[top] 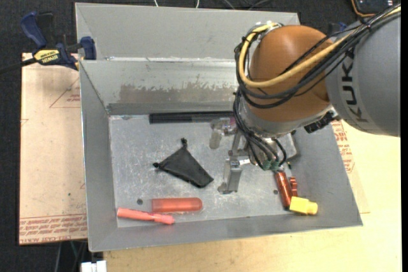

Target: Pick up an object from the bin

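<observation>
From above, the camera view shows the KUKA arm reaching in from the right over the grey metal bin point(95, 156), its orange wrist cover and looped cables hanging above the bin's right half. The gripper point(225, 157) is low over the floor near the middle. Its two fingers point(231, 179) stand apart, one nearer the back wall and one nearer the front, with only bare metal between them, so the pincer is spread and holds nothing.

The nearest thing is a black, floppy, roughly triangular piece point(185, 167), lying flat just left of the front finger and seemingly clear of it. To the right of the gripper, near the front right corner, lies a red tool point(287, 188) with a yellow block point(304, 206) at its front end. A thin black rod point(185, 117) runs along the foot of the back wall. Along the front wall lie a short orange-red cylinder point(176, 204) and, beside it towards the front left corner, a slim pink stick point(145, 216).
</observation>
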